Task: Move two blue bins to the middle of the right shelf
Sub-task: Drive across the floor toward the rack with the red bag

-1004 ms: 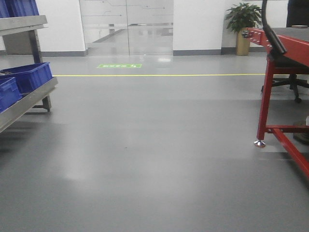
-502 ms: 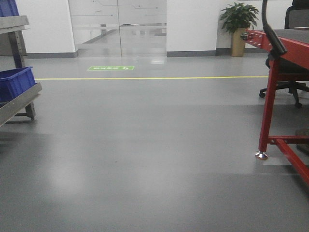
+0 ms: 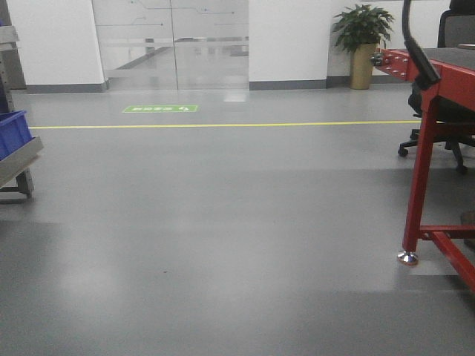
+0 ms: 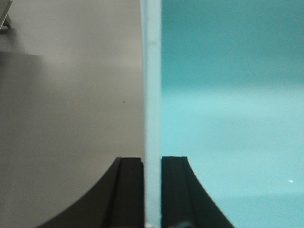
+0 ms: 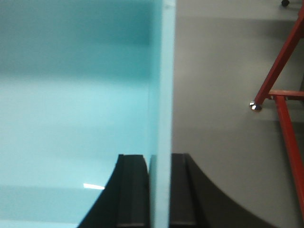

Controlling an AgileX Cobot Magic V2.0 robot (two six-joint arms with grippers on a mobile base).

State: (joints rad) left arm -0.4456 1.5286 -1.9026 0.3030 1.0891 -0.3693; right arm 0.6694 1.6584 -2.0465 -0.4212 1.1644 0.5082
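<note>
As the left tool (image 4: 152, 164) and right tool (image 5: 159, 161) each pinch a side wall, the bin (image 4: 232, 118) looks pale cyan, smooth, glossy.

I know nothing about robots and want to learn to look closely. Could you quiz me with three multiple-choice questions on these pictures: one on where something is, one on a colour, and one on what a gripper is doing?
1. Where in the front view is the potted plant?
A. Front left
B. At the back, right of the glass doors
C. Dead centre

2. What colour is the long floor line?
A. White
B. Red
C. Yellow

3. How does the left gripper meet the pale blue bin?
A. Shut on its wall
B. Open above it
C. Not touching it

Answers:
1 B: it stands up in the right corner, past the doors.
2 C: it is a thin yellow stripe.
3 A: the black fingers press on either side of the wall.
</note>
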